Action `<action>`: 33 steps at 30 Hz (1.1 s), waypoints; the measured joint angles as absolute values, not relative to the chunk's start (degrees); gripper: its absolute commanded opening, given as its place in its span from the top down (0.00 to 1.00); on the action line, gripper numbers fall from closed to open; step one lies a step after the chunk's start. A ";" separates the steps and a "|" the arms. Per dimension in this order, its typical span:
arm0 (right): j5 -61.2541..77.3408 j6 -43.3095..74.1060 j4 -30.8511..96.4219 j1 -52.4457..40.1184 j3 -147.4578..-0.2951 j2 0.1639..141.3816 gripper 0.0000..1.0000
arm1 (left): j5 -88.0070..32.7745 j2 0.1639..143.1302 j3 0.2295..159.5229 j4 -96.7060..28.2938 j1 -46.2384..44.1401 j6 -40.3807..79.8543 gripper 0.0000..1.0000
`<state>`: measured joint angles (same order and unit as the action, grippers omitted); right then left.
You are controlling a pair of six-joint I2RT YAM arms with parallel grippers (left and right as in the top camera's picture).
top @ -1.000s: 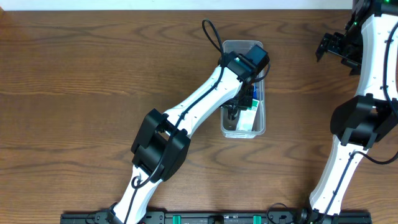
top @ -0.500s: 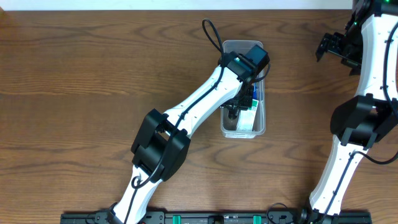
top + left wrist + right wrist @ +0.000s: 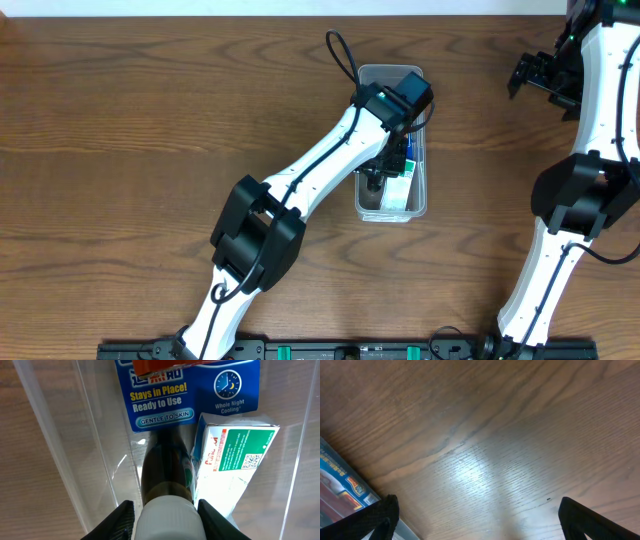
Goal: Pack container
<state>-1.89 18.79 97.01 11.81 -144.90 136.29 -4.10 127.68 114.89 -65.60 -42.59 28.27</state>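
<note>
Clear, colourless plastic makes up the long, narrow rectangular container (image 3: 391, 78), which is rimmed, rounded at the corners and open-topped, and lies on the brown wooden table (image 3: 120, 120). The left gripper (image 3: 167, 506) is down inside it. Its two black fingers (image 3: 125, 516) are on either side of the white cap of a dark brown bottle (image 3: 165, 467), opening to release it. Just right of the fingertips, touching the bottle, lies a tilted white and green printed carton (image 3: 235, 455). Beyond the fingertips a blue printed card pack (image 3: 185, 395) fills the far part. Its top is cut off by the frame, and a red patch on it is too cropped to make out. The see-through walls stand close on both sides of the fingers, leaving little sideways room. From above, the left arm hides most of the container's middle. The right gripper (image 3: 479, 506), well apart to the right of the left one, hangs over bare wood with its fingers spread wide and nothing between them. At the left edge of its view, a blue printed packet (image 3: 340, 485) is cropped and blurred.
</note>
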 measured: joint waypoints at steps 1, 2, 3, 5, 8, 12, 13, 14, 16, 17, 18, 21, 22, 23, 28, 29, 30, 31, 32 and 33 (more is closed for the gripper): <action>-1.89 18.79 97.01 11.81 -144.90 136.29 0.01 | -4.10 127.35 114.89 -65.60 -42.59 27.94 0.47; -1.89 18.79 97.01 11.81 -144.90 136.29 0.01 | -4.10 126.76 114.89 -65.63 -42.59 27.92 0.44; -1.89 18.79 97.01 11.81 -144.90 136.29 0.01 | -4.10 126.06 114.89 -65.65 -42.59 27.68 0.43; -1.89 18.79 97.01 11.81 -144.90 136.29 0.01 | -4.10 123.44 114.89 -65.95 -42.59 27.38 0.42; -1.91 18.79 97.01 11.81 -144.90 136.29 0.01 | -4.08 118.50 114.89 -66.81 -42.59 27.14 0.42; -1.91 18.79 97.01 11.81 -144.90 136.29 0.01 | -4.05 110.39 115.26 -70.30 -42.59 26.50 0.37; -1.89 18.79 97.01 11.81 -144.90 136.29 0.01 | -4.08 108.42 115.37 -71.55 -42.59 26.20 0.35; -1.91 18.79 97.01 11.81 -144.90 136.29 0.01 | -4.05 106.48 115.50 -72.84 -42.59 25.71 0.34; -1.89 18.79 97.01 11.81 -144.90 136.29 0.01 | -4.05 102.74 115.63 -75.83 -42.59 25.15 0.30; -1.89 18.79 97.01 11.81 -144.90 136.29 0.01 | -4.05 101.01 115.66 -77.45 -42.59 24.91 0.30; -1.89 18.79 97.01 11.81 -144.90 136.29 0.01 | -4.08 98.91 115.66 -79.20 -42.59 24.51 0.30; -1.91 18.79 97.01 11.81 -144.90 136.29 0.01 | -4.10 94.26 115.72 -83.37 -42.59 24.10 0.30; -1.89 18.79 97.01 11.81 -144.90 136.29 0.01 | -4.08 92.49 115.72 -84.71 -42.59 24.03 0.30; -1.89 18.79 97.01 11.81 -144.90 136.29 0.01 | -4.10 90.94 115.72 -85.76 -42.59 23.97 0.30; -1.89 18.79 96.99 11.81 -144.90 136.29 0.01 | -4.05 82.56 115.00 -87.22 -42.59 23.92 0.30; -1.89 18.79 97.01 11.81 -144.90 136.29 0.01 | -3.84 80.84 114.54 -87.22 -42.59 23.92 0.31; -1.91 18.79 97.01 11.81 -144.90 136.29 0.01 | -3.57 78.94 113.84 -87.22 -42.59 23.92 0.31; -1.89 18.79 97.01 11.81 -144.90 136.29 0.01 | -3.18 76.99 112.86 -87.20 -42.59 23.92 0.31; -1.89 18.79 97.01 11.81 -144.90 136.29 0.01 | -2.85 75.55 112.20 -87.35 -42.59 23.92 0.31; -1.91 18.79 97.01 11.81 -144.90 136.29 0.01 | -2.61 74.04 111.31 -87.22 -42.59 23.92 0.30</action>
